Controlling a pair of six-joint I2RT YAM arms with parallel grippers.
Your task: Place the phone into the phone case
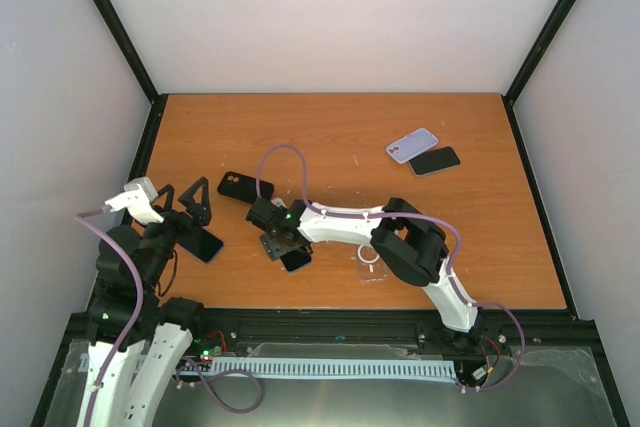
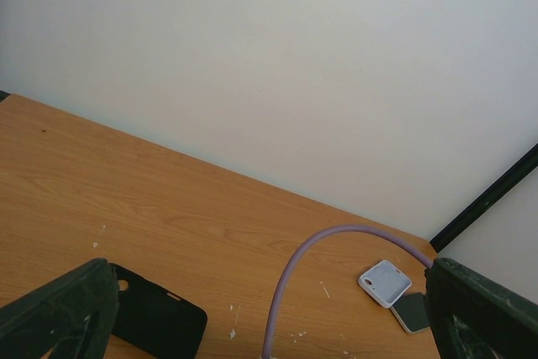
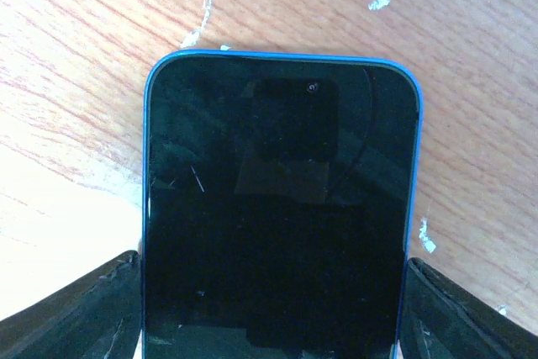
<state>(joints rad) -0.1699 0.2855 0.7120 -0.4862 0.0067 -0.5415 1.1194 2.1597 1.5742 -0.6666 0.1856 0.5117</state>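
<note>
As my left gripper (image 1: 185,197) gapes empty, my right gripper (image 3: 269,308) pinches the stiff, likely slippery phone (image 3: 282,208) by its 2 long edges.

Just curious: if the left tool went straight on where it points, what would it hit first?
Likely the pale back wall; the black phone case lies lower and left of that line. Depth is hard to judge.
</note>
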